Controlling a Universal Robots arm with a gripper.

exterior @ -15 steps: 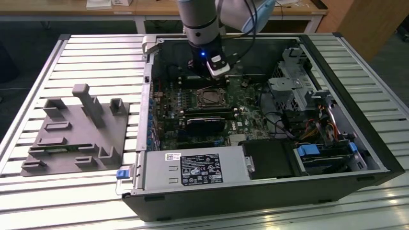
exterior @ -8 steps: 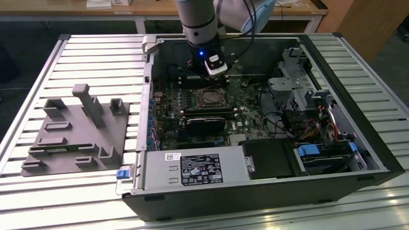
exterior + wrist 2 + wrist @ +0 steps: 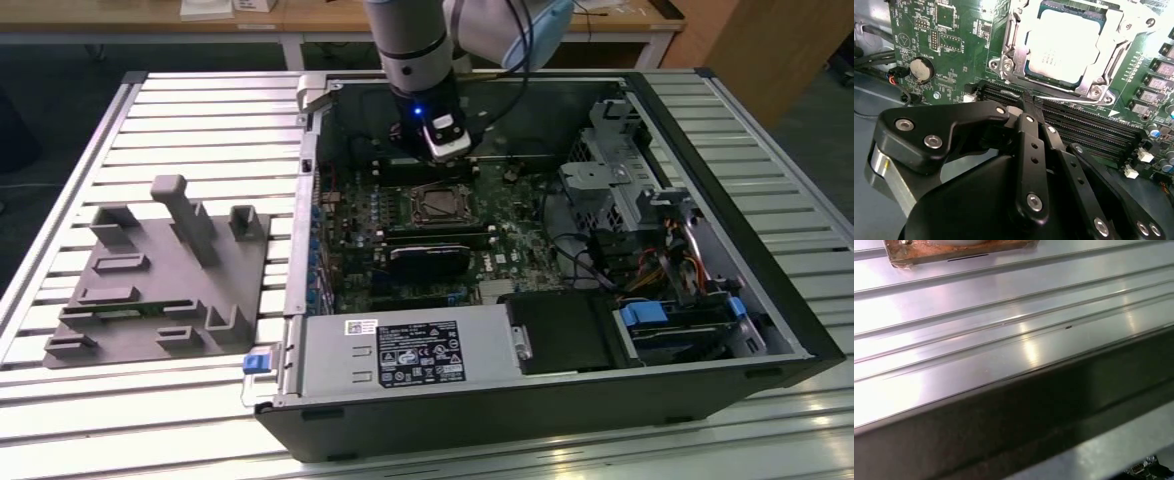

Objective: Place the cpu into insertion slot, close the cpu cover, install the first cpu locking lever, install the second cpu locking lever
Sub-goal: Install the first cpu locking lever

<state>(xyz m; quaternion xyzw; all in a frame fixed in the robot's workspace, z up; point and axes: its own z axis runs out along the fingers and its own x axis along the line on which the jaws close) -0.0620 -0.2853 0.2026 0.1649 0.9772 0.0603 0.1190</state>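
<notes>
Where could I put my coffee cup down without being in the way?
The slatted metal table is bare between the grey fixture block and its far edge, and again beside the open computer case at the exterior view's right. Inside the case it is crowded: the gripper hangs by the cpu, amid boards and cables.

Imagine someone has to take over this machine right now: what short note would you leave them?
End effector: shut, holding nothing, poised over the memory slots beside the socket.
The cpu already lies in the insertion slot on the green board, inside the open computer case.
The cpu cover appears to be down around the chip, its window showing the pale face.
Locking levers: whether either one is latched cannot be told, so check both.
The grey parts fixture stands on the table at the exterior view's left.
</notes>
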